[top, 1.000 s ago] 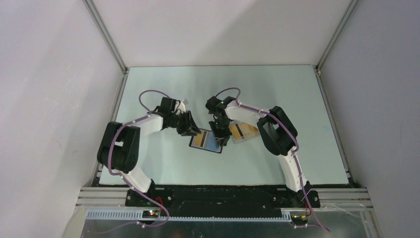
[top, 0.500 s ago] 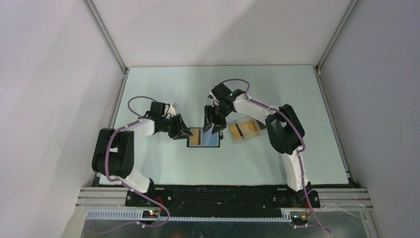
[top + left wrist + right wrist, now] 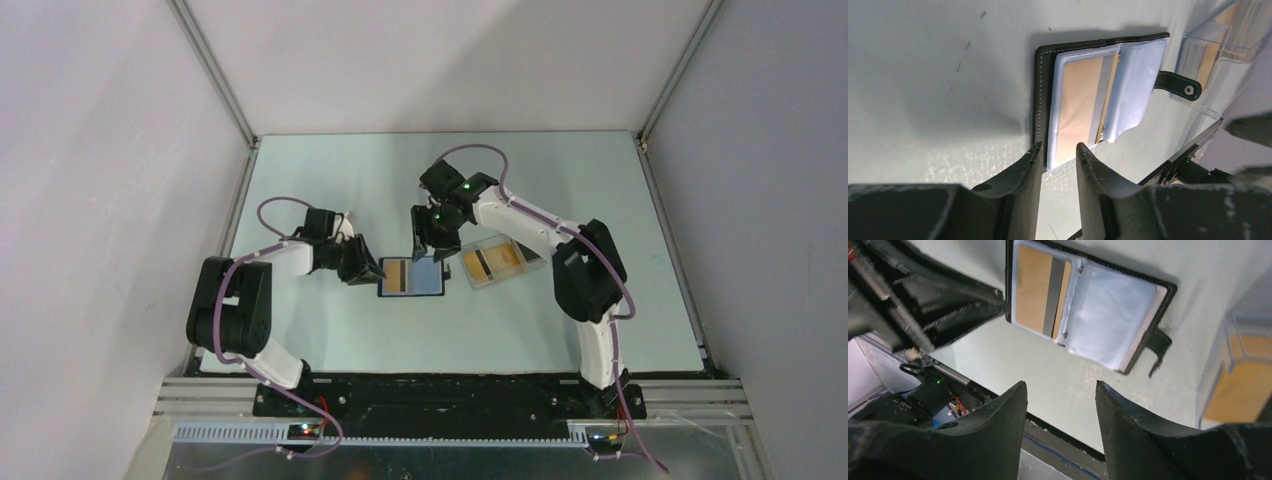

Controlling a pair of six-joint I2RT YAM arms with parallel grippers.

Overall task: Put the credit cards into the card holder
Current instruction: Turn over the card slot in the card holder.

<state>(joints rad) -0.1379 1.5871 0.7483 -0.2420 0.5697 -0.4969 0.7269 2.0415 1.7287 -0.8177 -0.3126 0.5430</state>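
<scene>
The card holder (image 3: 425, 278) lies open on the table, its blue lining up; an orange credit card (image 3: 397, 277) with a dark stripe sits in its left sleeve. In the left wrist view my left gripper (image 3: 1058, 152) stands partly open, its tips at the near corner of the card holder (image 3: 1040, 100), with the card (image 3: 1078, 105) just beyond. My right gripper (image 3: 430, 238) hovers over the holder's far edge. It is open and empty (image 3: 1060, 390), above the holder (image 3: 1108, 315) and card (image 3: 1035, 290). More orange credit cards (image 3: 490, 262) lie in a clear tray.
The clear tray (image 3: 520, 250) sits just right of the holder, close to the right arm. The holder's strap with its stud (image 3: 1178, 86) sticks out toward the tray (image 3: 1218, 55). Grey walls and metal rails bound the table.
My right gripper has opened and drawn back from the holder, leaving the card in it. The left gripper has shifted left, and the holder has turned square to the table.
</scene>
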